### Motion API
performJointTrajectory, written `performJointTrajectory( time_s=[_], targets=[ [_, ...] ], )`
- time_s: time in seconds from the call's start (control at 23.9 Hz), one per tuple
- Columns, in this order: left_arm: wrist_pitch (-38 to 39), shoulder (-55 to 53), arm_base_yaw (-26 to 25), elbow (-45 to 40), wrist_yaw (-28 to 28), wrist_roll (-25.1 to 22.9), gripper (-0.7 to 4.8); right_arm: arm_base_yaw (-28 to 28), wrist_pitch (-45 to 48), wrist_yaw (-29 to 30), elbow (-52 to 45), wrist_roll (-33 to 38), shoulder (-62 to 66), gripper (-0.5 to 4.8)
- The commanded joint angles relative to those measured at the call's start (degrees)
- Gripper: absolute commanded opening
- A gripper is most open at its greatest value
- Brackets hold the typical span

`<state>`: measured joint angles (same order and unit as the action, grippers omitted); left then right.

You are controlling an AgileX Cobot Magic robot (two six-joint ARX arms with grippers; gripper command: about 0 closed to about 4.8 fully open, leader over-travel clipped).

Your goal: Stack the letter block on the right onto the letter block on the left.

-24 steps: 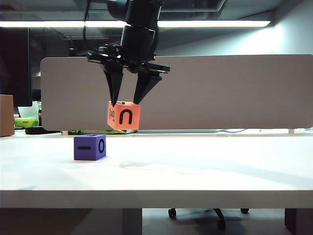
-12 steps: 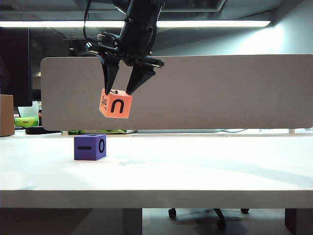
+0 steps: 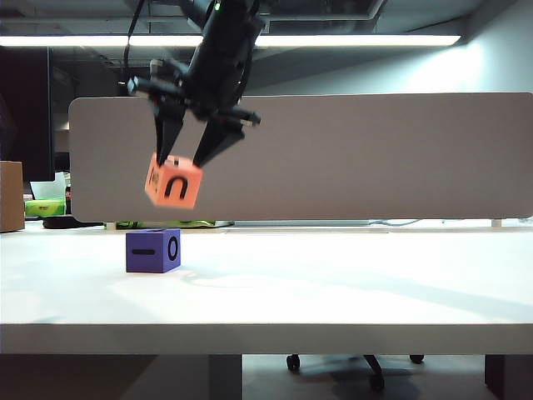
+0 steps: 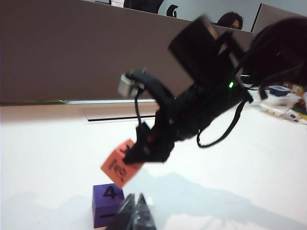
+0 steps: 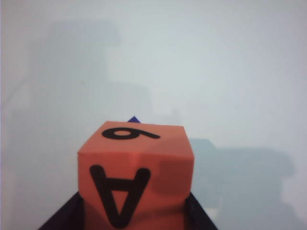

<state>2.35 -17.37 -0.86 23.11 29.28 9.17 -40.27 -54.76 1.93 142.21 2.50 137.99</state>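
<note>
While nearly hidden behind orange block (image 5: 136,175), purple block (image 5: 134,119); right tool (image 3: 185,160) clamping orange; left tool (image 4: 135,213) cropped, grip unclear.

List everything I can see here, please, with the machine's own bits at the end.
orange letter block: one, orange with black characters, held tilted in the air just above and slightly right of the purple block
purple letter block: one, purple with black marks, standing on the table at left
table: one, white, across the foreground
partition panel: one, grey, behind the table
cardboard box: one, brown, far left edge
right tool: one, black, reaching over to the left side, shut on the orange letter block
left tool: one, black, only its tips show near the purple block, seemingly together
</note>
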Motion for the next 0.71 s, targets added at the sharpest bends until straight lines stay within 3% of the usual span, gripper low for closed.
performJointTrajectory(
  time_s=[0.04,0.71],
  targets=[
    [-0.7,0.0,0.1,0.3,-0.2,-1.9,-0.05,-1.0,1.4,0.3,0.2,-1.4,0.5,2.52],
    [-0.7,0.0,0.1,0.3,-2.3,-1.9,-0.05,-1.2,3.9,-2.4,0.2,-4.5,2.5,2.65]
  ],
)
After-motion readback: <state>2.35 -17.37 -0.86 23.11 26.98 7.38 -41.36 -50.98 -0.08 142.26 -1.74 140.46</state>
